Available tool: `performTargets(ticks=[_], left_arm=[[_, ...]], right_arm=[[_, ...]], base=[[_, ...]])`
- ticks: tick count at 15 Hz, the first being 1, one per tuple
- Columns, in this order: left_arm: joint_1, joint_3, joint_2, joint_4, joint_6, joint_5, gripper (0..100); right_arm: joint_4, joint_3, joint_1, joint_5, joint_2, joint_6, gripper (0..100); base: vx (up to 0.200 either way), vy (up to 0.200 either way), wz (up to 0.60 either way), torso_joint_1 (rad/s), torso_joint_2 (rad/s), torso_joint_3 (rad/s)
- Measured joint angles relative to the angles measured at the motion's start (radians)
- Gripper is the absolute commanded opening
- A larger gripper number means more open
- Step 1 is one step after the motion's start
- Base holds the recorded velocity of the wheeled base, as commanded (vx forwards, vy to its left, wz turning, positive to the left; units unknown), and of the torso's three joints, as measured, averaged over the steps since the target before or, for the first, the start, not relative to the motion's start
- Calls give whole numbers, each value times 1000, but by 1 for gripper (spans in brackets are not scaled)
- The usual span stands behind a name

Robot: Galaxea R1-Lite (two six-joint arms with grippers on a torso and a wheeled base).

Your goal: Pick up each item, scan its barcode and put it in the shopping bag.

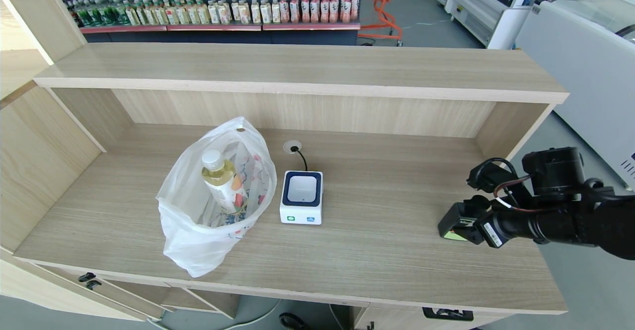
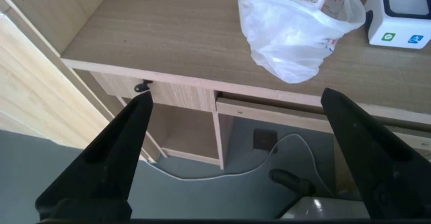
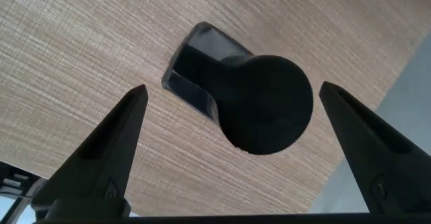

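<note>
- The right gripper [image 3: 234, 89] hangs over the right end of the pale wood-grain worktop [image 1: 387, 231]. Its jaws are spread wide and grip nothing.
- Directly below them, in the gap between the jaws, a dark container with a round black cap [image 3: 262, 103] rests on the worktop. It seems to stand cap-up, though I cannot be sure.
- The left gripper [image 2: 237, 95] hangs off the worktop's front edge, higher than its surface. Its jaws are also wide apart and empty.
- A white, box-shaped scanner with a dark blue frame round its window [image 1: 301, 197] sits mid-worktop, well apart from the dark container. A black cable [image 1: 301, 159] runs from behind it to a round port.
- Just beside the scanner stands a thin white plastic shopping bag [image 1: 198, 240]. A clear bottle of yellowish drink with a white cap [image 1: 223, 181] is upright inside it.
- Judged step: that bottle is done, and the dark container is being lined up for pickup.
- The next move calls for lowering the right gripper, closing squarely on the container, then turning its barcode to the scanner window.
- A green-and-yellow label patch [image 1: 454, 234] shows at the right arm's tip, but its print is too small to read.
- The scanner's front carries one green and one blue badge. The bottle's label print is not legible.
</note>
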Motion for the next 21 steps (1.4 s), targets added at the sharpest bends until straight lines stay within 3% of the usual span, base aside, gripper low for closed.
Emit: performTargets(ticks=[5,6,13,17,19,21], left_arm=[[-1,0,0,0,0,0,100],[-1,0,0,0,0,0,100],[0,0,0,0,0,0,100],[-1,0,0,0,0,0,100],[0,0,0,0,0,0,100],[-1,0,0,0,0,0,100]], right_arm=[[-35,-42,31,4,66,0,100],[-35,-47,37,3,76,0,0],[-41,-54,70,3,109,3,0],[-121,-30,84,3,37,0,0],[-171,30,84,1,-51,-31,0],[-300,181,72,2,-168,-158,0]], base=[[0,0,0,0,0,0],[0,0,0,0,0,0],[0,0,0,0,0,0],[0,0,0,0,0,0],[0,0,0,0,0,0],[0,0,0,0,0,0]])
